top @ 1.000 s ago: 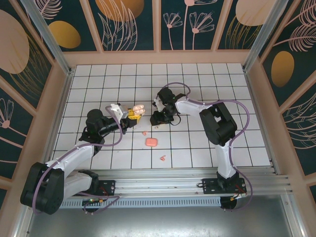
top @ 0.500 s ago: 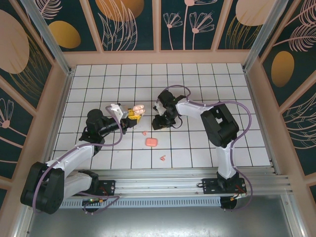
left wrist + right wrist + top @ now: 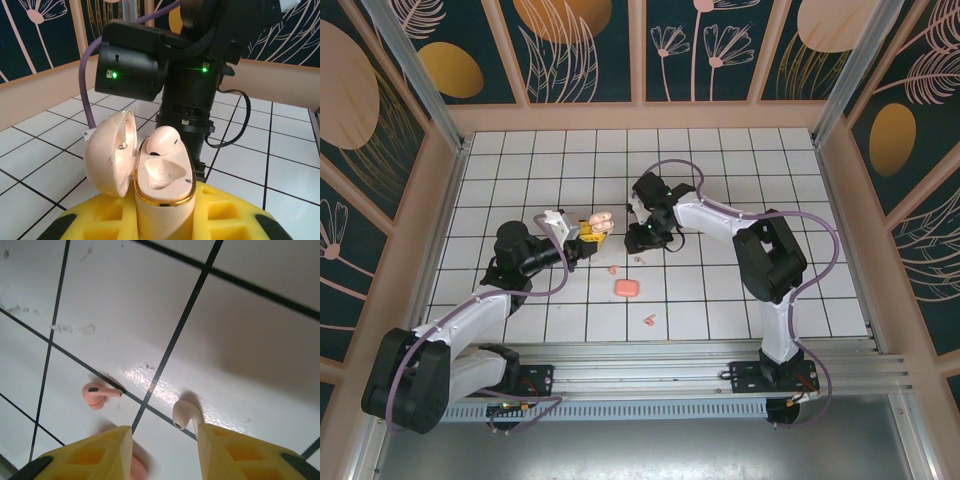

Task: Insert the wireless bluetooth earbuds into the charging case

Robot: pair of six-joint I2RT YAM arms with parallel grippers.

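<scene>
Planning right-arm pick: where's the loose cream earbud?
Right wrist view: cream earbud lies on the tile just ahead of the right gripper, a pink earbud left of it.

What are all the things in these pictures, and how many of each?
cream charging case: one, cream with a gold rim, lid open, held by the left end effector
cream earbuds: two, cream; one sits in the open case, one lies on the tiles beside the right end effector
pink earbuds: two, salmon pink, loose on the tiles; the other is nearer the arm bases
pink case: one, pink, on the tiles between the pink earbuds
tiled table: one, white with dark lines
left end effector: one, yellow fingers, shut on the cream charging case
right end effector: one, yellow fingers, open, low over the tiles
</scene>
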